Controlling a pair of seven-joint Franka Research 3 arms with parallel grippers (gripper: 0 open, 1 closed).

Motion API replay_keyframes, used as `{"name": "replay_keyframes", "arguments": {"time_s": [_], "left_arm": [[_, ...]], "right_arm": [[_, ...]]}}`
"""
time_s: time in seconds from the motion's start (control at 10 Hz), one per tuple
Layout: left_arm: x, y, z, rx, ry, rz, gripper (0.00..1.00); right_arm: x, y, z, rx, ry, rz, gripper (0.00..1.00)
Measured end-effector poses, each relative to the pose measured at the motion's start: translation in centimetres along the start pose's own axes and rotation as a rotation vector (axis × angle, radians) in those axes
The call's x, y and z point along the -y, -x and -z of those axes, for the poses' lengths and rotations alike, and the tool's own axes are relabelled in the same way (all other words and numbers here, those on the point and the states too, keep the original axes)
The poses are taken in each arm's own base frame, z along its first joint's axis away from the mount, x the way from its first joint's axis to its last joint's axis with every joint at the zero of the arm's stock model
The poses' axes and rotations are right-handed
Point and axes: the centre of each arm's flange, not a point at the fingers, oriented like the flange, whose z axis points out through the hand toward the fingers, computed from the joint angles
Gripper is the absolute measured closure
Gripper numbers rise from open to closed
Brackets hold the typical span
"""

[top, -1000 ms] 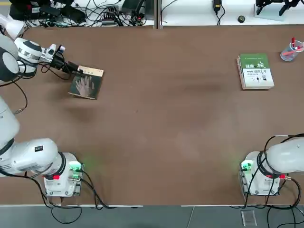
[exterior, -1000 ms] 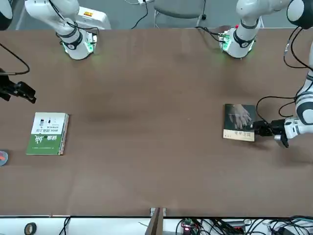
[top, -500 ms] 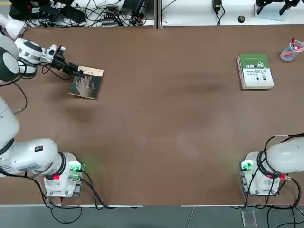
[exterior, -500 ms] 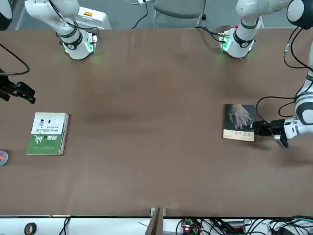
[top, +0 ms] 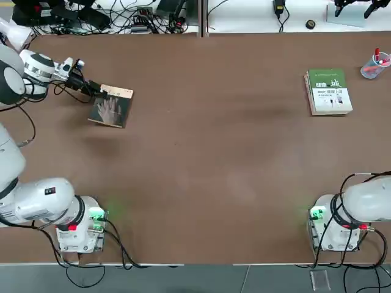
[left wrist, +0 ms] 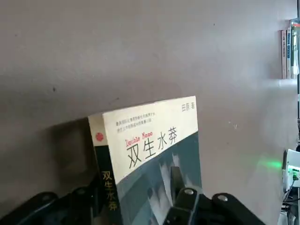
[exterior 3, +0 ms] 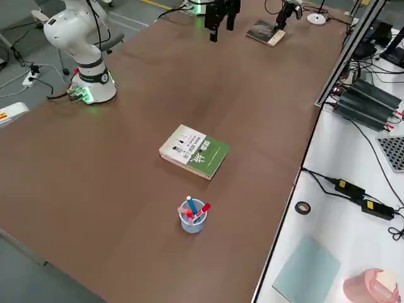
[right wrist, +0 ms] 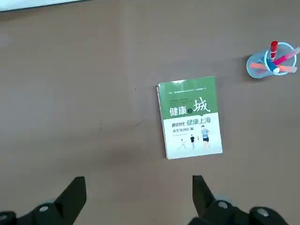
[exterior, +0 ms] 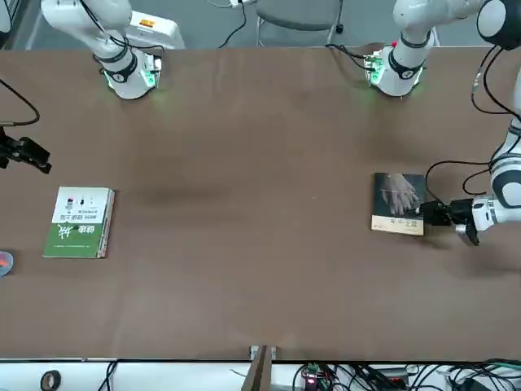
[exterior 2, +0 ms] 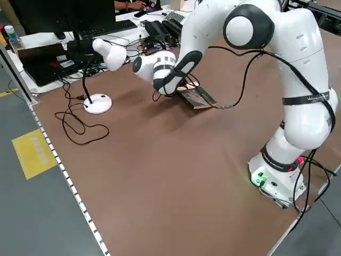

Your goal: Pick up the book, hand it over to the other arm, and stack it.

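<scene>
The left gripper (left wrist: 136,187) is at the book (left wrist: 157,154), on the robot's left toward the far side of the brown table (top: 201,165). Its two fingers stand apart, with the spine edge of the book between them: one is outside the spine, the other in front of the cover. I cannot tell whether either presses on it. The gripper comes in from the book's left edge, and most of the cover reaches out past it toward the middle of the table.

The right gripper (right wrist: 139,187) is over at the far right, its fingers wide apart with nothing between them.

A light-blue cup (exterior 3: 192,218) stands on the table at the far right, near the thick green-and-white book (top: 330,91) but apart from it. It holds markers (right wrist: 276,61) in red, pink, blue and orange. Beyond the table, on a white desk (exterior 3: 356,221), sits a pink container (exterior 3: 372,285); something pale shows inside.

The book is a thin paperback, its cover dark grey-green with a pale hand on it. A cream band crosses the top, printed with large black characters and small red lettering. The spine is dark with yellowish characters, cream at its top end with a round red mark.
</scene>
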Motion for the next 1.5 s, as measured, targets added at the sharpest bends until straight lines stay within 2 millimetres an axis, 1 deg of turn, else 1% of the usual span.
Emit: {"name": "replay_keyframes", "arguments": {"time_s": [0.1,0.2,0.4,0.6,0.9,1.0,1.1,1.3,1.4,1.5], "left_arm": [[0.0,0.0,0.0,-0.001,0.001,0.001,0.51],[0.0,0.0,0.0,-0.002,0.002,0.002,0.56],[0.0,0.0,-0.1,-0.003,0.003,0.003,0.56],[0.1,0.0,-0.1,-0.006,0.005,0.005,0.67],[0.1,0.0,-0.1,-0.014,0.010,0.010,0.68],[0.1,0.0,-0.1,-0.013,0.013,0.011,0.73],[0.2,0.1,0.0,-0.012,0.020,0.014,0.74],[0.3,0.4,0.2,-0.010,0.034,0.018,0.89],[0.3,0.4,0.2,-0.009,0.037,0.019,0.90],[0.3,0.4,0.2,-0.009,0.042,0.019,0.98]], "right_arm": [[0.1,0.0,0.0,0.000,0.000,0.003,0.00],[0.3,0.1,0.0,0.001,-0.001,0.006,0.00],[0.7,0.1,0.0,0.001,-0.001,0.012,0.00],[0.8,0.2,-0.1,0.002,-0.001,0.015,0.00],[1.0,0.1,-0.2,0.004,-0.001,0.018,0.00],[1.1,0.1,-0.3,0.004,-0.001,0.019,0.00],[1.1,0.1,-0.3,0.003,-0.001,0.020,0.00],[1.2,0.1,-0.2,0.000,0.000,0.021,0.00],[1.2,0.1,-0.2,-0.001,0.000,0.022,0.00],[1.2,0.1,-0.2,-0.002,0.000,0.022,0.00]]}}
